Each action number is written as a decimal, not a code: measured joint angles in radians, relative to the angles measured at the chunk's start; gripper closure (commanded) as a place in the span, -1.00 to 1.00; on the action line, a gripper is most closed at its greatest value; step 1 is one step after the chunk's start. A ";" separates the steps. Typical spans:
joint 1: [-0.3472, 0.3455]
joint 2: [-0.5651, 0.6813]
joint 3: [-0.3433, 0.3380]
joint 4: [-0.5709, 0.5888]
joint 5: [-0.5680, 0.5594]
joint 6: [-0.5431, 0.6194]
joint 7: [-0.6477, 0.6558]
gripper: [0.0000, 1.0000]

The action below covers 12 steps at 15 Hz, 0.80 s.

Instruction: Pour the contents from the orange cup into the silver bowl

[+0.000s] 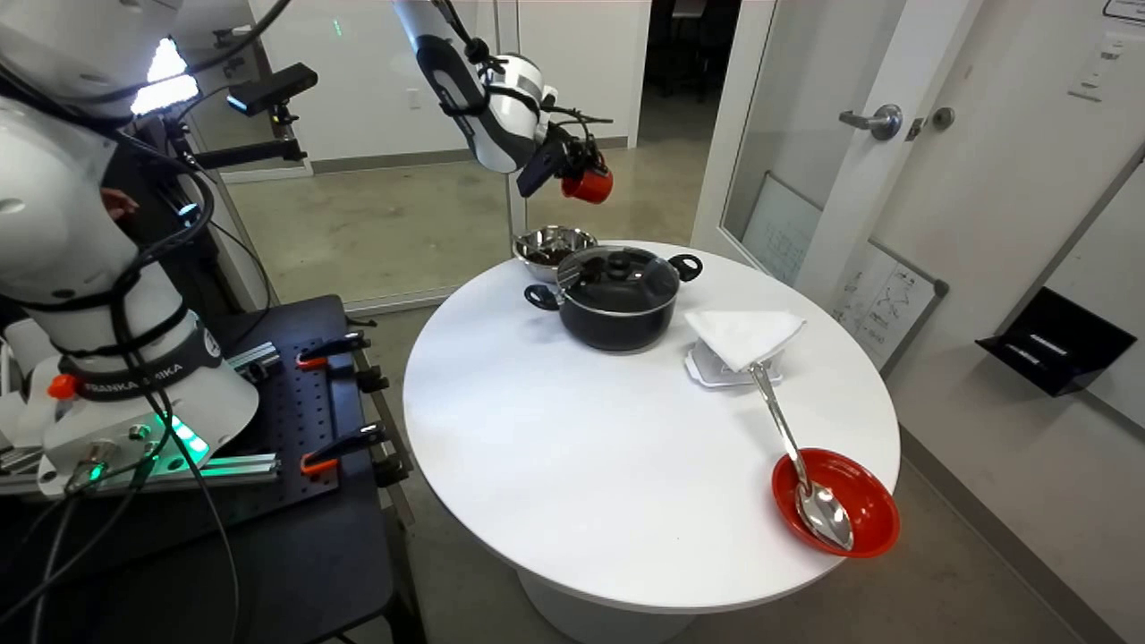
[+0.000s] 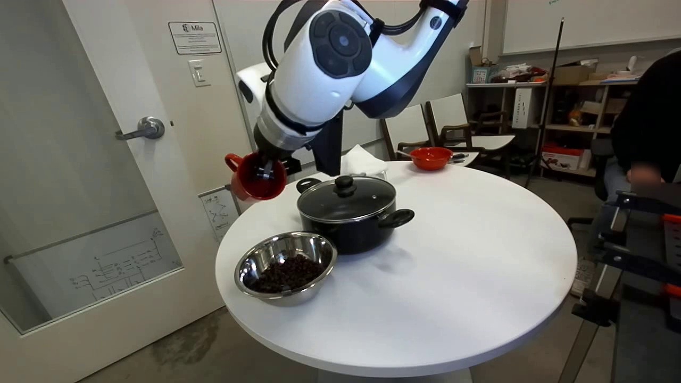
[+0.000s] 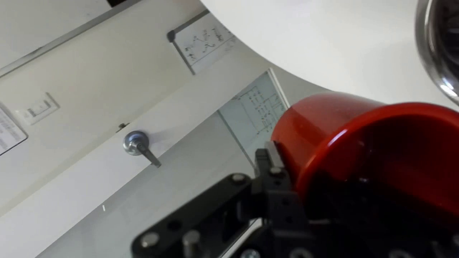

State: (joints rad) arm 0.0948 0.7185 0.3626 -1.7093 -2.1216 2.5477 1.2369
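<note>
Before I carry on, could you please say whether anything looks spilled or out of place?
I see nothing spilled around the silver bowl. What stands out is the red bowl holding a spoon: in an exterior view its rim appears to jut past the edge of the white table, so it could get knocked.

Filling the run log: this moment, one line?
hand: gripping orange cup | cup: tipped, aloft | silver bowl: dark bits inside | lidded pot: beside bowl
</note>
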 measured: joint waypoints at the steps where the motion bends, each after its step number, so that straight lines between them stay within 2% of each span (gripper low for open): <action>1: -0.017 0.003 -0.006 0.004 0.022 0.069 -0.004 0.96; 3: -0.047 0.010 -0.014 0.011 0.124 0.181 -0.051 0.96; 5: -0.078 0.020 -0.002 -0.003 0.287 0.213 -0.159 0.96; 7: -0.107 0.025 0.037 -0.042 0.452 0.129 -0.281 0.96; 10: -0.115 0.024 0.117 -0.052 0.695 -0.080 -0.465 0.96; 12: -0.133 0.024 0.189 -0.038 0.856 -0.109 -0.604 0.96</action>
State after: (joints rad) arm -0.0379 0.7421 0.5519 -1.7472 -1.2654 2.4390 0.6331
